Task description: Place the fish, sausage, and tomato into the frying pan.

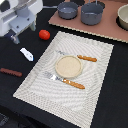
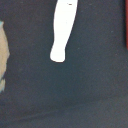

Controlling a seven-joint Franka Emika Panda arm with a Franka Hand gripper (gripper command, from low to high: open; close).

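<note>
In the exterior view the white fish (image 1: 26,54) lies on the black table, left of the placemat. The red tomato (image 1: 44,34) sits beyond it and the dark reddish sausage (image 1: 11,72) lies nearer the front left. The frying pan (image 1: 67,9) stands at the back on a brown board. My gripper (image 1: 15,35) hangs above the table at the back left, left of the tomato, holding nothing I can see. Its fingers are wide open. The wrist view shows the fish (image 2: 62,30) below, with one finger at the left edge of the picture.
A taller grey pot (image 1: 92,13) stands beside the pan on the brown board (image 1: 100,30), and a bowl (image 1: 123,17) at the exterior view's right edge. A beige placemat (image 1: 35,82) holds a tan plate (image 1: 68,66), a knife (image 1: 70,81) and a fork (image 1: 82,57).
</note>
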